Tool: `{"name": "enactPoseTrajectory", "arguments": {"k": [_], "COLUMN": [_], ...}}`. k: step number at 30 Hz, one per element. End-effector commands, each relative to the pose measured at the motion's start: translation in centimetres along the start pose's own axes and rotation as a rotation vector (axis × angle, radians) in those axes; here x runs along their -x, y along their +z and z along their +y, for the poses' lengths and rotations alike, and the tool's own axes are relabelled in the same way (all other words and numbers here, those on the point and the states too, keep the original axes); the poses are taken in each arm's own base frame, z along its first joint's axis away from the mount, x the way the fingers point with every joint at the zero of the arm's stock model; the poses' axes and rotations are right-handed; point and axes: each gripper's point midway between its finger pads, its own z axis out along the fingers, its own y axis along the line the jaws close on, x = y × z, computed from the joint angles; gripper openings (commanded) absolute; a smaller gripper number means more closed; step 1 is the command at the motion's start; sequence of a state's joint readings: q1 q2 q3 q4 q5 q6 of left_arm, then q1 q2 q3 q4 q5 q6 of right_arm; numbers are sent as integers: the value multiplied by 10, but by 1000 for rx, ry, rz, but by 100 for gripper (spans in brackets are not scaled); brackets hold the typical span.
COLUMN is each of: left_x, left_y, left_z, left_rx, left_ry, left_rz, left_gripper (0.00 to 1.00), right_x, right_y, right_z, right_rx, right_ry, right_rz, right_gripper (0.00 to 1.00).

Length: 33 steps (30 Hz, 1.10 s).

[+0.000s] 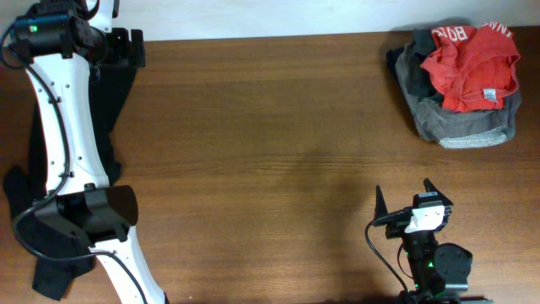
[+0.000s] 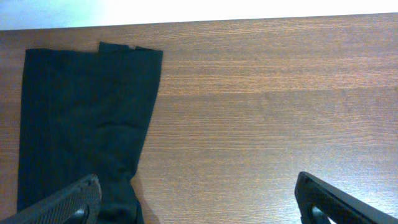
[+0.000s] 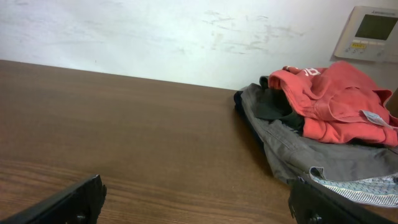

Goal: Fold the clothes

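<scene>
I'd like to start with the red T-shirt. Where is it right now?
In the overhead view, the red T-shirt lies crumpled on top of a grey garment in the far right corner of the table.

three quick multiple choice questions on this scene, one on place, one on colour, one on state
1. The orange-red T-shirt lies:
A spread out flat alone
B on the floor
C atop the grey garment

2. The long flat garment is:
A white
B black
C green

3. The left gripper and right gripper are:
A both open, empty
B both shut on cloth
C both shut on nothing

Answers: C, the overhead view shows it crumpled on top; B, the left wrist view shows black cloth; A, each wrist view shows jaws wide apart with nothing between.
</scene>
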<state>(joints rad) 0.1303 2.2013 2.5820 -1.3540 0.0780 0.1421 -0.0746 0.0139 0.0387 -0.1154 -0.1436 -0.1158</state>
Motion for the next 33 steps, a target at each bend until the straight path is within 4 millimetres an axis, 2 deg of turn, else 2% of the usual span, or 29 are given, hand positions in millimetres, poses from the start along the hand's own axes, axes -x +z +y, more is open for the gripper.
{"name": "enactPoseTrajectory", "arguments": {"k": [1, 16, 18, 20, 22, 24, 30, 33], "left_x": [-3, -3, -1, 4, 12, 18, 10, 12], "left_y": [8, 8, 0, -17, -48, -83, -193, -236], "left_z": [-1, 1, 1, -2, -6, -8, -6, -4], "left_rx": [-12, -11, -8, -4, 1, 10, 57, 93], "left_ry": [7, 3, 4, 10, 20, 26, 22, 28], "left_rz": [17, 16, 2, -33, -92, -158, -348, -508], "left_gripper": [99, 99, 99, 99, 99, 99, 99, 99], "right_x": [-1, -1, -1, -1, -2, -1, -1, -1], "right_y": [0, 0, 0, 0, 0, 0, 0, 0], "right_z": [4, 4, 4, 4, 4, 4, 4, 4], "right_rx": [20, 20, 20, 20, 20, 20, 20, 20], "right_ry": [-1, -1, -2, -2, -1, -1, -2, -1], "right_rz": [-6, -6, -6, -6, -6, -6, -6, -6], "right_gripper": [99, 99, 99, 99, 99, 99, 99, 99]}}
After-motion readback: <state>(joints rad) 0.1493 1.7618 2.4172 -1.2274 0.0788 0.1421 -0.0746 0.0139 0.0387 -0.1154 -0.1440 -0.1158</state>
